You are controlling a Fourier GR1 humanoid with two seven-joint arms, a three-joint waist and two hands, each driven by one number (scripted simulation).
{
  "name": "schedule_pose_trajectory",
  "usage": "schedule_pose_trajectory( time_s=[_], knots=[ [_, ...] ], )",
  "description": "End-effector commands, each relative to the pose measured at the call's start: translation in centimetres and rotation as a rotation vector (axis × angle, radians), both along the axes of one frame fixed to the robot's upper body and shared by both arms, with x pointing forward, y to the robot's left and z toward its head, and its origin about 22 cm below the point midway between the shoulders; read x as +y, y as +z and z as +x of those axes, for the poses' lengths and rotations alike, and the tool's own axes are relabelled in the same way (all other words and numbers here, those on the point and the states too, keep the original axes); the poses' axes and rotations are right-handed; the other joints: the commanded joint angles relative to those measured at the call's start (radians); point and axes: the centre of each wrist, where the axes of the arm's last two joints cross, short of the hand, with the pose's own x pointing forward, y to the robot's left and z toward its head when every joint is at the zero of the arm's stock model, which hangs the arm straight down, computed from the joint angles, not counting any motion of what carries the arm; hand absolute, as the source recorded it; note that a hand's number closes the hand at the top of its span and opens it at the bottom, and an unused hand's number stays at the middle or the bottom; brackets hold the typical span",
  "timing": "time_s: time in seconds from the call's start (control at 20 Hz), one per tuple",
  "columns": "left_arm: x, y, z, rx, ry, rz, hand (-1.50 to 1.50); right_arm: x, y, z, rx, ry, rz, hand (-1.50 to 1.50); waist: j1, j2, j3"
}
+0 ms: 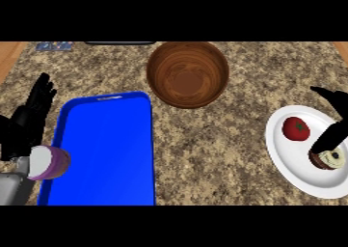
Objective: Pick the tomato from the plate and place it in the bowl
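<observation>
A red tomato [296, 128] lies on the white plate [294, 169] at the right of the counter. A round brown and cream item [328, 159] sits on the same plate, nearer me. My right hand [340, 120] hovers over the plate's right side, open, with its thumb pointing down just right of the tomato and not touching it. The wooden bowl [188, 73] stands at the back centre with nothing in it. My left hand [28, 118] rests open at the left edge, fingers up.
A blue tray [105, 149] lies left of centre. A purple and white item sits at the tray's left rim, close to my left forearm. A dark object [119, 43] shows at the counter's back edge.
</observation>
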Motion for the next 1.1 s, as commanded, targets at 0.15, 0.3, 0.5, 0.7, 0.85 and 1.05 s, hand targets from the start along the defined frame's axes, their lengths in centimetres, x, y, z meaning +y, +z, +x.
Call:
schedule_pose_trajectory(
  time_s=[0.15,0.3,0.5,0.7,0.85,1.05],
  knots=[
    [2.4,0.9,0.0,-0.005,0.007,-0.004,0.00,1.7,-3.1,-1.2,0.061,-0.001,0.018,-1.50,-0.003,-0.001,0.000],
    [0.9,0.0,-1.4,-0.001,-0.008,0.009,0.00,1.4,-4.0,-0.4,0.069,-0.010,0.016,-1.50,0.002,-0.001,0.000],
    [0.8,0.0,-0.8,0.018,-0.012,0.000,0.00,2.5,-4.5,-1.0,0.036,-0.018,0.010,-1.50,-0.003,-0.001,0.000],
    [-0.6,-2.9,0.3,0.005,-0.008,0.012,0.00,1.9,-5.6,0.4,0.036,-0.023,0.000,-1.50,-0.003,0.001,0.000],
    [0.3,-0.4,-0.5,0.002,-0.010,-0.011,0.00,0.4,-6.7,0.2,0.064,-0.023,0.007,-1.50,-0.001,0.000,0.000],
    [0.4,0.3,-0.7,-0.002,-0.017,0.007,0.00,1.3,-6.9,1.8,0.126,-0.009,0.088,1.50,0.003,0.000,0.000]
  ],
)
